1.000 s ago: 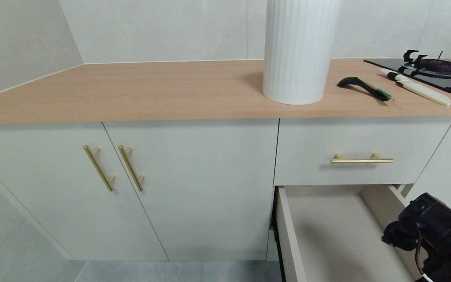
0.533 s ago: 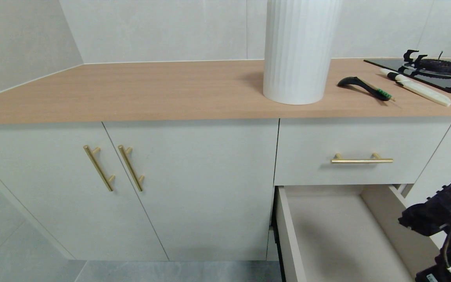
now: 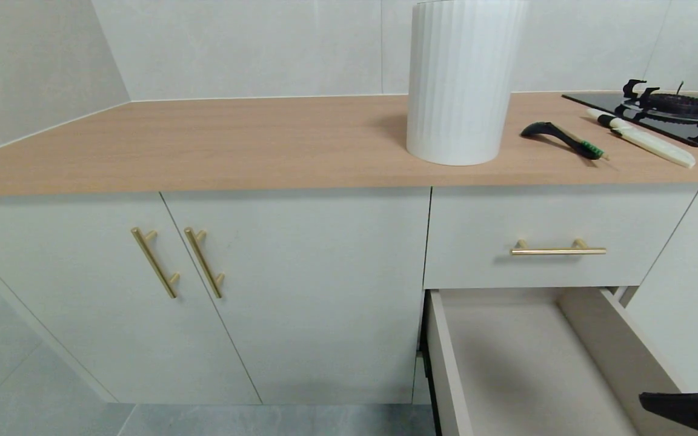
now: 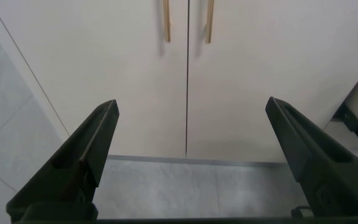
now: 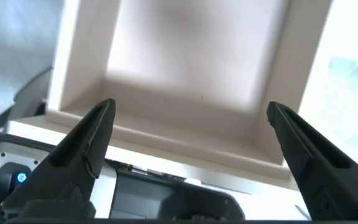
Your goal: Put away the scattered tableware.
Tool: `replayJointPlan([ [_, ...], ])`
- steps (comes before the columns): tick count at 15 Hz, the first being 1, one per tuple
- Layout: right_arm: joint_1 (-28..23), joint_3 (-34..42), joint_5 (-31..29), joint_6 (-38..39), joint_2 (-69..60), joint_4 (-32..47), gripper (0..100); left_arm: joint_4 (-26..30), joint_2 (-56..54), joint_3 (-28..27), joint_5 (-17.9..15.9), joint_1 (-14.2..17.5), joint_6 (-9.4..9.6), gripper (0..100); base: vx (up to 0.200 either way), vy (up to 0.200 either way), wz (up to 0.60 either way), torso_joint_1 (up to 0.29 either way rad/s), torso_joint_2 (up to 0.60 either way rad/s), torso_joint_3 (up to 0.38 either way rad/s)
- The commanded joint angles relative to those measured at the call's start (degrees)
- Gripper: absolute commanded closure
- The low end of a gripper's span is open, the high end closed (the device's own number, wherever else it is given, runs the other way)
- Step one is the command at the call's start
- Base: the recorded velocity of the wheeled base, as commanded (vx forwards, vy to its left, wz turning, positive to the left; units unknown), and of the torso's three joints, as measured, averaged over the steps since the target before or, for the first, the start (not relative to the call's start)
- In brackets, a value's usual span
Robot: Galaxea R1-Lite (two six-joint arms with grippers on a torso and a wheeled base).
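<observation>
On the wooden counter at the right lie a black-handled utensil with a green tip [image 3: 562,138] and a knife with a cream blade [image 3: 643,136]. Below them the lower drawer [image 3: 443,363] is pulled out. My right gripper [image 5: 190,107] hangs open over the drawer's front part [image 5: 166,140], holding nothing; one black finger [image 3: 682,407] shows at the head view's lower right corner. My left gripper [image 4: 189,109] is open and holds nothing. It is low in front of the double cabinet doors [image 4: 187,68].
A tall white ribbed container [image 3: 458,82] stands on the counter left of the utensils. A black gas hob [image 3: 676,109] sits at the far right. The upper drawer with a gold handle [image 3: 558,250] is closed. The doors' gold handles [image 3: 179,261] stick out.
My right arm has drawn back from over the drawer's right wall to the lower right edge of the head view. The head camera tilted slightly. The utensils have not moved.
</observation>
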Motion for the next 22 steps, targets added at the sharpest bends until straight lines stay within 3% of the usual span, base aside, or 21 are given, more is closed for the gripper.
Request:
replayJointPlan([
  [1,-0.1,0.1,0.0,-0.3,-0.9,-0.1,0,0.0,0.1,0.0,0.0,0.0,-0.04,0,0.000,0.000,0.00,0.061,-0.30,-0.242],
  [10,-0.4,0.2,0.2,-0.2,-0.7,-2.1,0,0.0,0.1,0.0,0.0,0.0,-0.04,0,0.000,0.000,0.00,0.132,-0.43,-0.300],
  [16,-5.0,0.7,0.3,-0.3,1.5,-10.6,0,-0.1,0.1,0.0,0.0,0.0,-0.04,0,0.000,0.000,0.00,0.142,-0.37,-0.228],
  [18,-5.3,-7.0,-0.5,-0.1,6.6,-13.0,0,0.0,0.1,0.0,0.0,0.0,-0.04,0,0.000,0.000,0.00,0.011,-0.04,-0.025],
  [22,-8.3,-31.4,-1.2,2.6,20.9,-1.5,0,-0.1,0.1,0.0,0.0,0.0,-0.04,0,0.000,0.000,0.00,0.000,0.00,0.000],
])
